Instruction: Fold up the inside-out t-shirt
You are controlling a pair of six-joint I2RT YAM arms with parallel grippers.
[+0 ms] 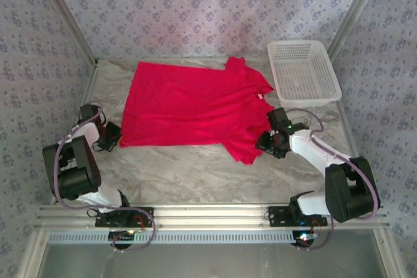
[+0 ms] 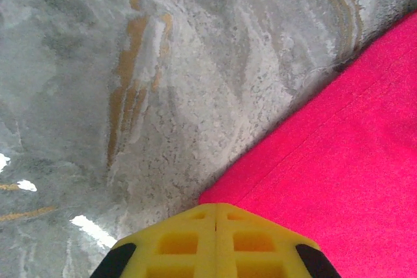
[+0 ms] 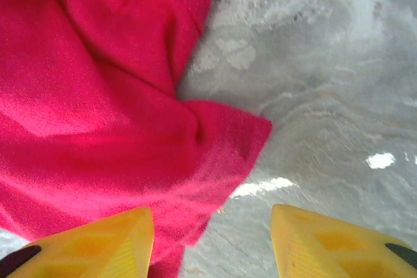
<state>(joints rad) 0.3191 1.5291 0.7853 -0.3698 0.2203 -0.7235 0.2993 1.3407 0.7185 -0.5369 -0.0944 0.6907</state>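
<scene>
The inside-out t-shirt (image 1: 189,105) lies spread flat on the marble table, bright red, with its collar end toward the right. My left gripper (image 1: 109,136) is at the shirt's near left hem corner. In the left wrist view its yellow fingers (image 2: 215,205) are pressed together, and the corner of the shirt (image 2: 339,161) runs in under their tips. My right gripper (image 1: 272,141) is low at the near right sleeve. It stands open (image 3: 212,226), one finger over the rumpled red cloth (image 3: 98,96) and the other over bare table.
A white mesh basket (image 1: 303,73) stands at the back right, just beyond the shirt's far sleeve. Patterned walls close in the table (image 1: 195,174) on three sides. Bare marble runs along the front of the shirt between the two arms.
</scene>
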